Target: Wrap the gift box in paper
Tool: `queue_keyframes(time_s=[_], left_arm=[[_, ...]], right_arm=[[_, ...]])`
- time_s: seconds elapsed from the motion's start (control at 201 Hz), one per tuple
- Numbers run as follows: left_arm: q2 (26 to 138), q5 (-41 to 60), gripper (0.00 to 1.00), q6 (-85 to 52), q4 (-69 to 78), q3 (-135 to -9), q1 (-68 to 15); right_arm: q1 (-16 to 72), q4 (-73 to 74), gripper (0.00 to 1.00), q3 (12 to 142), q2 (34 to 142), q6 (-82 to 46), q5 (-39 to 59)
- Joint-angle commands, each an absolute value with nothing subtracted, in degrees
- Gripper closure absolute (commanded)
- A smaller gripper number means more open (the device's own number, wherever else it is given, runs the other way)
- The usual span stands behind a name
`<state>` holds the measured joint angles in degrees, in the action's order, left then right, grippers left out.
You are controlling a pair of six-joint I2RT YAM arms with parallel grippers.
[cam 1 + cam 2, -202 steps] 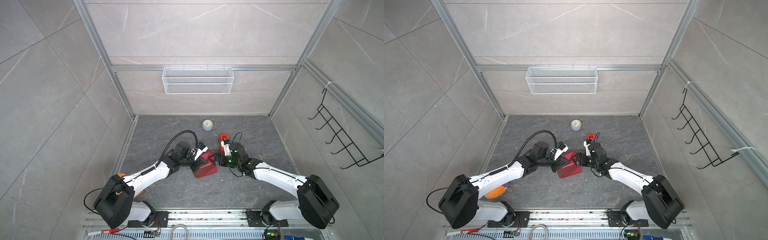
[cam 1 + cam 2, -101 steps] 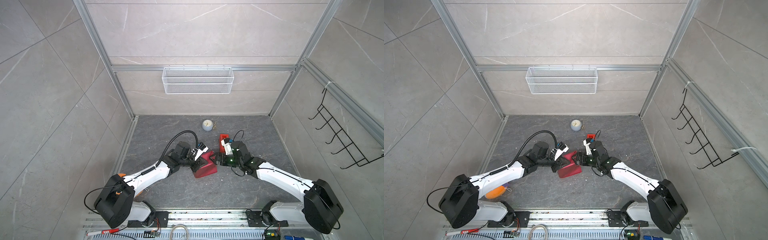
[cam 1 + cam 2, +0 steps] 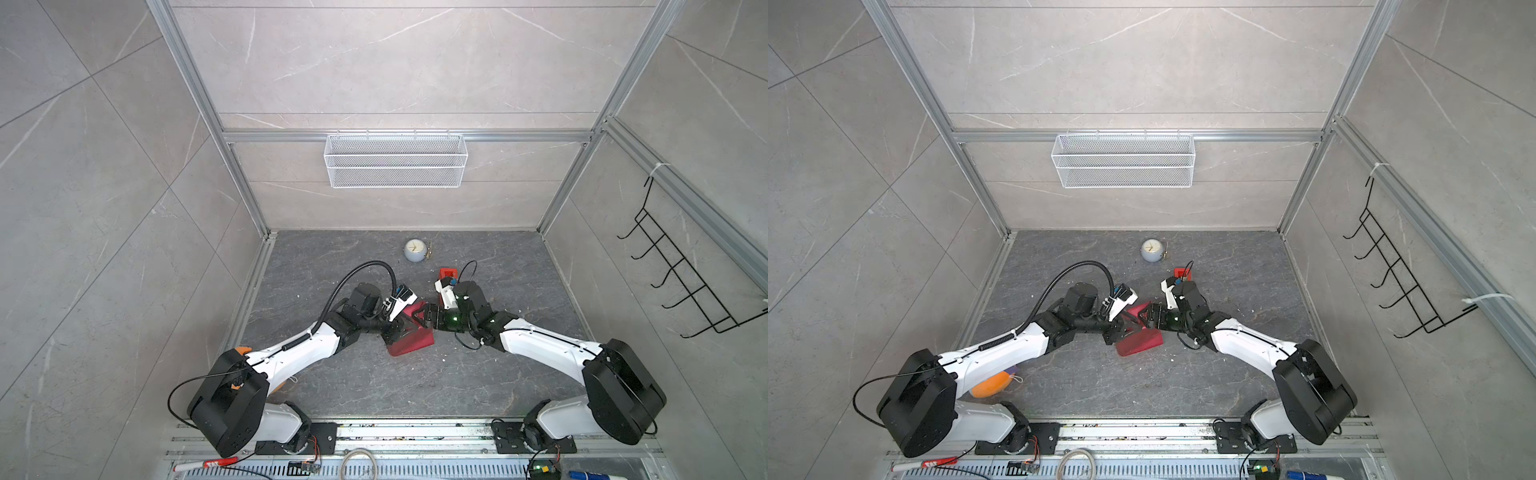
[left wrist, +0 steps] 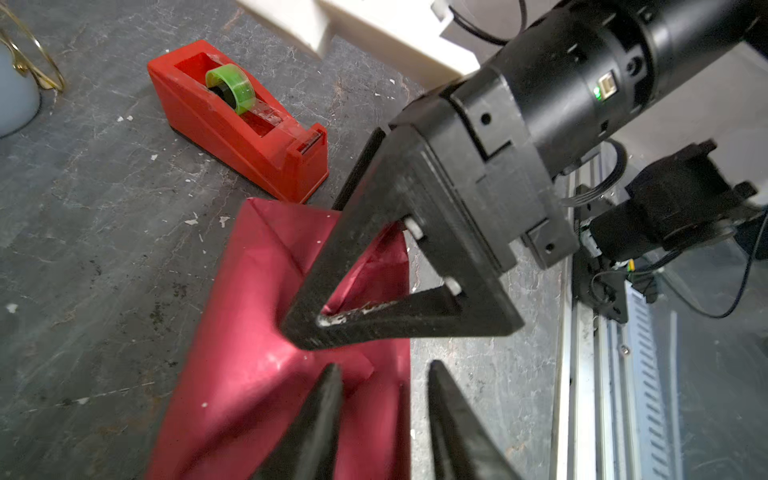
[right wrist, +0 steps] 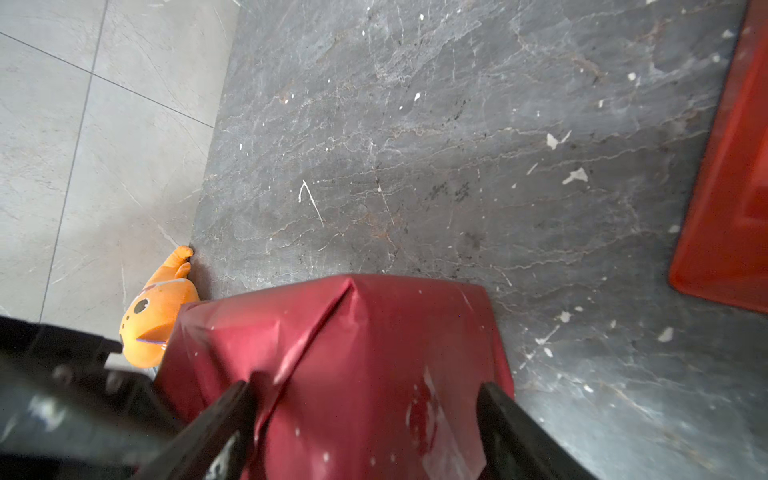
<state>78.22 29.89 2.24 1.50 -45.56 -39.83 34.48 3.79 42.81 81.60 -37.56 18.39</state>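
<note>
Folded maroon paper [image 3: 411, 343] lay as a parcel, left gripper [image 4: 382, 365] fingers stood apart at its edge, right gripper [image 5: 365, 386] fingers spread wide astride it, red tape dispenser [image 4: 237, 120] sat at its 1 o'clock.

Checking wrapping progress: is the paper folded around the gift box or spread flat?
Folded: the paper forms a creased parcel with diagonal flaps; the gift box itself is hidden.

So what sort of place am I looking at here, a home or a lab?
Most likely a robot test cell, not a home: two robot arms mounted on a metal rail, aluminium framing holding tile-look wall panels, and a few props such as a wire basket and a small clock.
</note>
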Motion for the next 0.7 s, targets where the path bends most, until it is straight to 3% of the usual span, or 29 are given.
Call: queue_keyframes(time_s=[0.0,0.164,0.269,0.483,0.692], left_arm=[[74.2,26.8,0.51,-2.5,2.8,-45.8,-40.0],[69.5,10.9,0.41,-9.9,3.3,-44.8,-39.8],[70.4,4.4,0.28,-12.5,-0.5,-46.3,-39.4],[76.8,5.6,0.19,-14.7,-8.4,-51.1,-39.3],[80.1,8.2,0.18,-15.4,-9.1,-50.4,-39.0]], right_arm=[[34.5,0.9,0.15,38.8,80.6,-37.0,15.9],[34.6,1.7,0.15,37.3,80.5,-36.8,15.8],[34.6,2.0,0.15,37.3,80.9,-36.6,15.8],[34.6,2.3,0.15,37.6,81.2,-36.3,15.6],[34.6,1.4,0.15,38.8,80.5,-36.0,15.9]])
